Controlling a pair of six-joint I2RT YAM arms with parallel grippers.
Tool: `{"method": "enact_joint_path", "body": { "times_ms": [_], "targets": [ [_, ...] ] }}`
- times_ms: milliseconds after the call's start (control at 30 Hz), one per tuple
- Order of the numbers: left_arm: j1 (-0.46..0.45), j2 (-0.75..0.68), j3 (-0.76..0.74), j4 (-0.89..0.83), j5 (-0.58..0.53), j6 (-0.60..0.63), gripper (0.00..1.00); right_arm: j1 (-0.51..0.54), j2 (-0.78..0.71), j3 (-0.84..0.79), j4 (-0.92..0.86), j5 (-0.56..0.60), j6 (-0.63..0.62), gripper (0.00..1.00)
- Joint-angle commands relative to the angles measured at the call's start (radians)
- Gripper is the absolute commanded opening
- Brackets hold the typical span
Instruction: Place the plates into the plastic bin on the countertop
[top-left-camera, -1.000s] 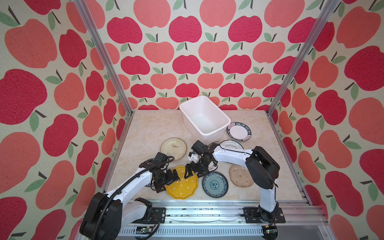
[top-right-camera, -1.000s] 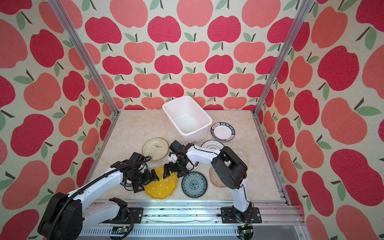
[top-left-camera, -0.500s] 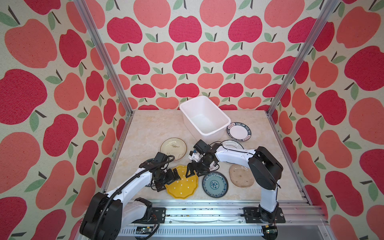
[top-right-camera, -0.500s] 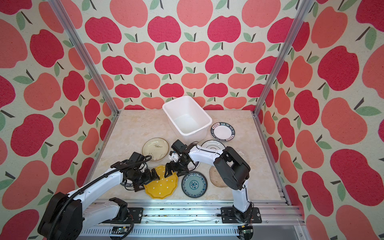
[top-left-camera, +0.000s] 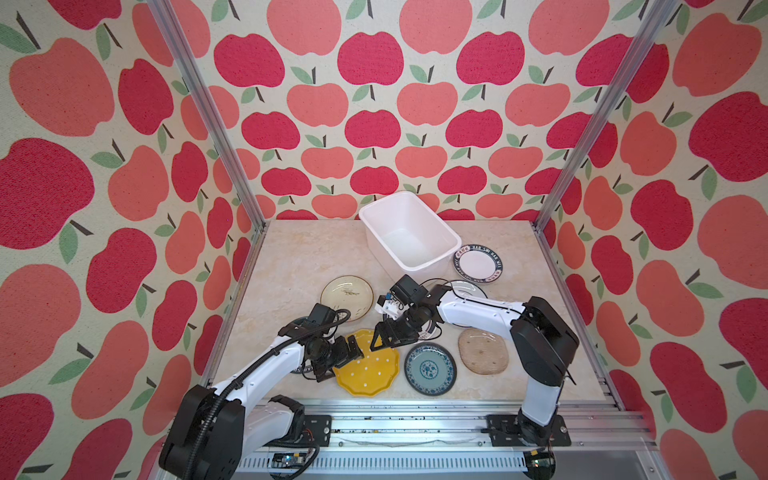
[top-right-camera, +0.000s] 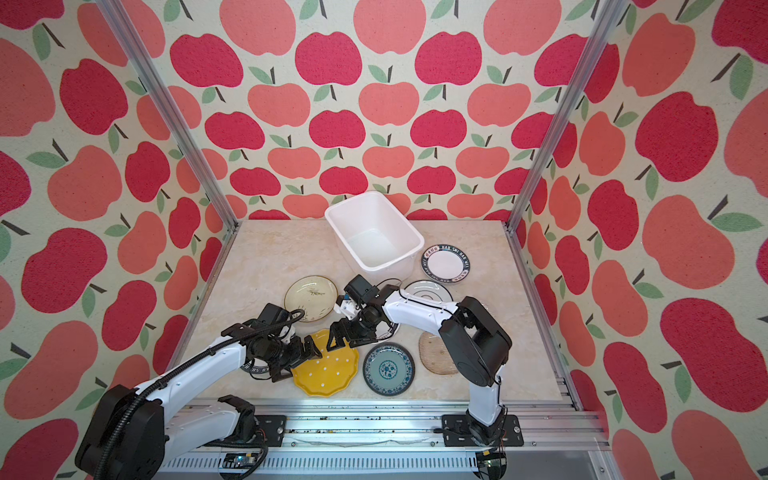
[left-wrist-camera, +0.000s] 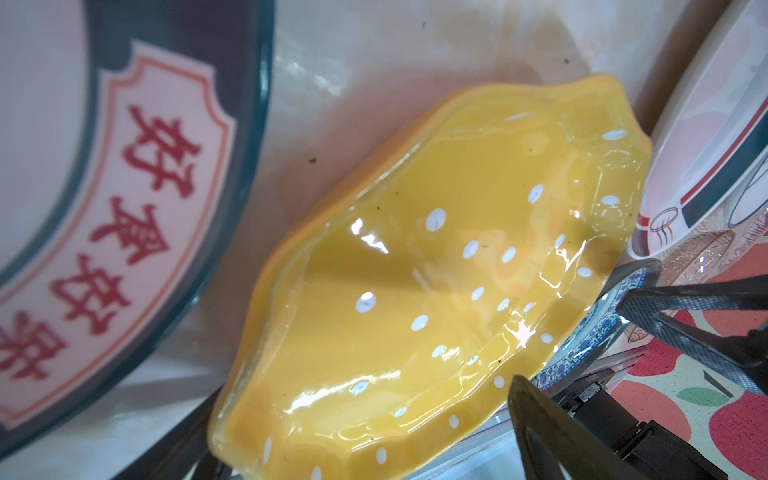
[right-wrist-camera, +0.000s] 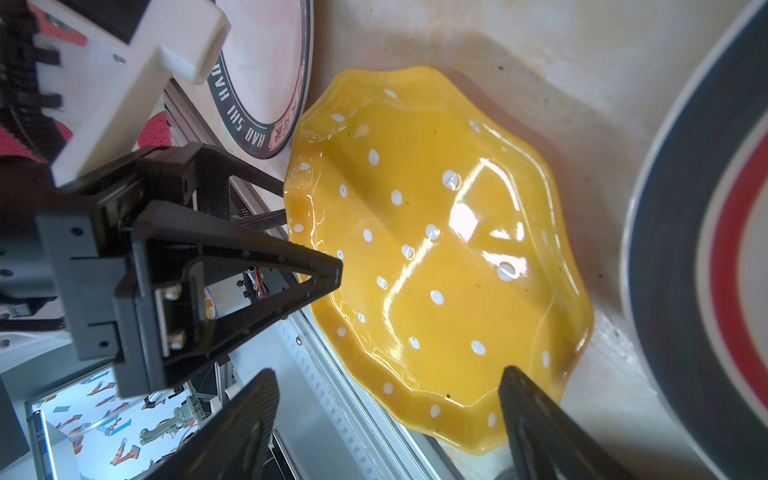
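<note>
Both claws spread wide at the yellow plate (top-left-camera: 370, 370), which lies flat on the countertop (top-left-camera: 291, 257). Left gripper (top-left-camera: 343, 360) straddles its near-left rim, right gripper (top-left-camera: 386, 341) its far rim, perhaps touching. The plastic bin (top-left-camera: 432, 224) stands well behind.

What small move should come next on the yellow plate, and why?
Probably close the right gripper on the yellow plate's rim: its open jaws straddle that rim, the left gripper, also open, sits at a neighbouring edge, and the plastic bin holds no plate.
</note>
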Motion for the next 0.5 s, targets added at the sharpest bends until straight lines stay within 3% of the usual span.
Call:
{"method": "enact_joint_path", "body": {
  "times_ms": [0,167,467],
  "targets": [
    [-0.004,-0.028,-0.013,0.014,0.017,0.018,0.99,0.0,0.011,0.034,-0.054,0.061,-0.037,0.86],
    [-0.002,-0.036,-0.033,-0.004,-0.007,0.013,0.99,-0.012,-0.041,-0.007,-0.077,0.172,-0.015,0.86],
    [0.003,-0.067,-0.045,0.0,-0.01,0.021,0.99,0.01,-0.008,-0.038,-0.068,0.15,-0.006,0.86]
  ]
}}
